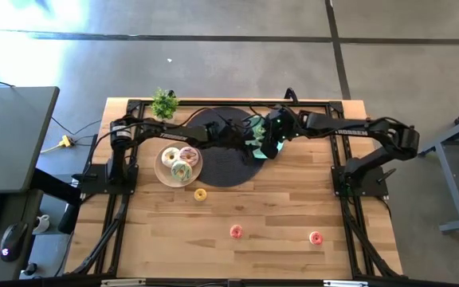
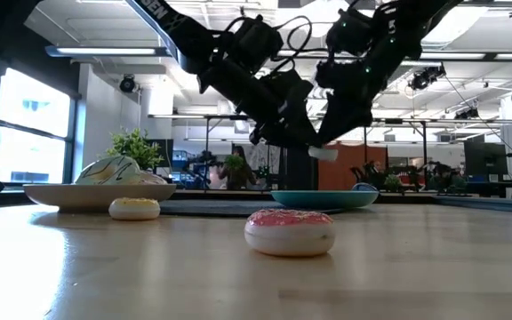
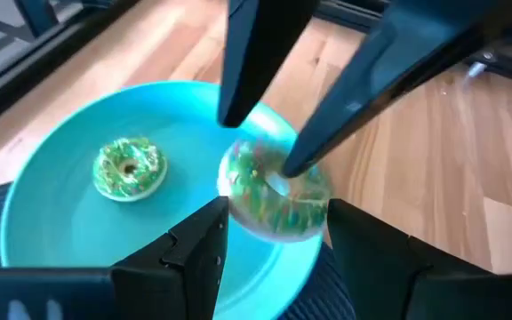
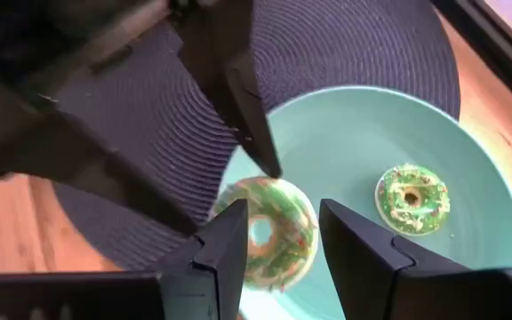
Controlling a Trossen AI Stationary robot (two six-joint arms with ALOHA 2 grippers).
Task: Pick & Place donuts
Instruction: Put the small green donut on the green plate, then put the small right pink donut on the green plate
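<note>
A cream-frosted sprinkle donut [image 3: 274, 200] [image 4: 278, 236] [image 2: 324, 153] is in the air above the teal plate [image 3: 52, 231] [image 1: 251, 126], smeared in the left wrist view. Both grippers hang over it, tips facing each other. My left gripper [image 3: 276, 206] [image 4: 234, 203] comes from the table's left, its fingers apart. My right gripper [image 4: 283, 206] [image 3: 260, 144] comes from the right, fingers also apart. A green donut [image 3: 130, 167] [image 4: 412, 197] lies flat on the teal plate. My right gripper comes at the donut from above. One fingertip [image 3: 293, 164] shows over the frosted top beside the hole [image 3: 278, 184], the other stands off the rim. I cannot tell whether it touches. My left gripper's fingers flank the donut, and hold it up.
A beige plate [image 1: 159, 174] [image 2: 60, 194] on the left holds three frosted donuts. A yellow donut [image 1: 200, 194] [image 2: 134, 208] and two pink ones [image 1: 236, 231] [image 1: 315, 237] lie on the bare wood nearer me. A dark round mat [image 1: 221, 166] lies under the teal plate, a small plant [image 1: 164, 102] at the far edge.
</note>
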